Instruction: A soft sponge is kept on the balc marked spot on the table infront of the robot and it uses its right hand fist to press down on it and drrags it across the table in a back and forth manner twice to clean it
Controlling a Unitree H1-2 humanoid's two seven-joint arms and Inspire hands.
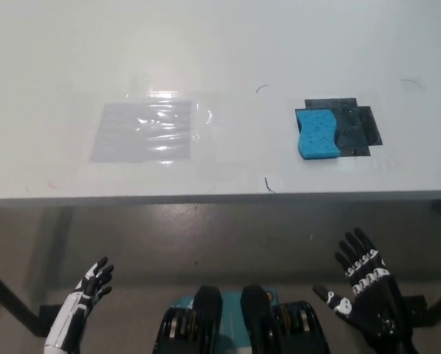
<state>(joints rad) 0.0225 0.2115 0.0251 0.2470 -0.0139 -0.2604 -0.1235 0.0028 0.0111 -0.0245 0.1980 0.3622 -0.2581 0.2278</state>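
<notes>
1. Blue sponge (pixel 317 133) on tabletop (pixel 220 44), overlapping left edge of black marked spot (pixel 355 127), well apart from fingers (pixel 353 247).
2. Right hand (pixel 368 291) below tabletop edge, fingers spread, holding nothing.
3. Left hand (pixel 84 299) low at lower left, fingers apart.

Both hands (pixel 84 301) (pixel 366 291) low, open

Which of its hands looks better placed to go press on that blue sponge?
Probably the right hand: it hangs open below the table edge, almost directly under the blue sponge on the black mark. The left hand rests far across.
</notes>
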